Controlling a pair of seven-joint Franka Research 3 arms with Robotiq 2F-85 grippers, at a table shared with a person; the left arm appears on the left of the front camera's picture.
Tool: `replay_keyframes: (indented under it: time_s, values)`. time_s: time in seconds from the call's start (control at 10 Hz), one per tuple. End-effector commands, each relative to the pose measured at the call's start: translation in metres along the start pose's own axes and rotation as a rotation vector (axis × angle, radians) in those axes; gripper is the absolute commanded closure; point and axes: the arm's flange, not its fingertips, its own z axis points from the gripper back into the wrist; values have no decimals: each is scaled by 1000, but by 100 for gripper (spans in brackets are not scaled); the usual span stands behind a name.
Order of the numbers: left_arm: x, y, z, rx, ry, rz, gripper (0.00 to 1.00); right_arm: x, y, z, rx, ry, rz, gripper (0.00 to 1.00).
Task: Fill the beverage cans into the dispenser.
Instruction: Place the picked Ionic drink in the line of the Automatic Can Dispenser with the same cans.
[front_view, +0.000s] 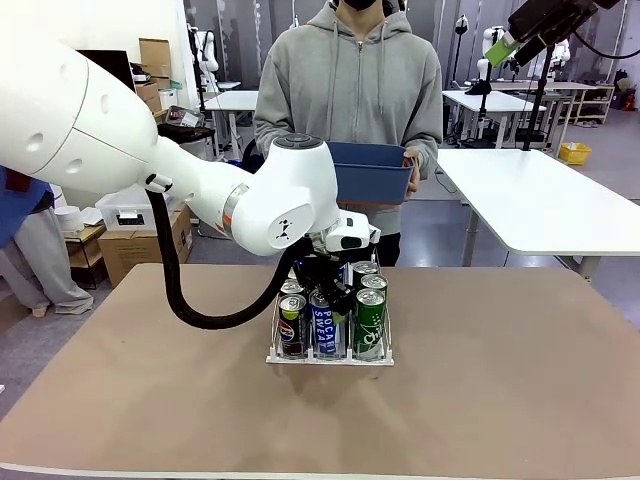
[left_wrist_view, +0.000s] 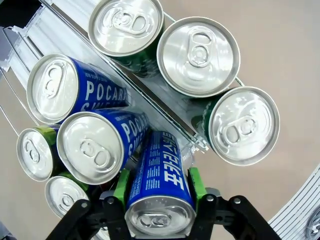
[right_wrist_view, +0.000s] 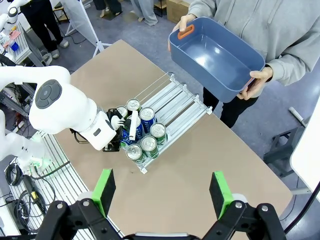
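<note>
Placing step: left pincer (left_wrist_view: 159, 200) clamped on blue-and-white slim aluminium can (left_wrist_view: 160, 182), lowering into middle lane of metal-railed three-lane dispenser (front_view: 330, 357) at worktop (front_view: 500, 400) centre. Right pincer (right_wrist_view: 162, 192) wide open, empty, raised. Next: seat can upright, release.

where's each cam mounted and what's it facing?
Front: between the arms, facing across the table at the person; left arm reaches in.
Left wrist: looks down its left pincer, shut on a Pocari Sweat can, over the dispenser.
Right wrist: high above, open right pincer in foreground, left arm below.
Shared: dispenser.
</note>
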Motion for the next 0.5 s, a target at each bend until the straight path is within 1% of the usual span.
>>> replay_keyframes:
  time_s: [0.0, 0.4]
  values:
    - [-1, 2, 0, 4, -7, 4, 43, 0, 0, 0, -4, 6, -1, 0]
    - [-1, 2, 0, 4, -7, 4, 43, 0, 0, 0, -4, 6, -1, 0]
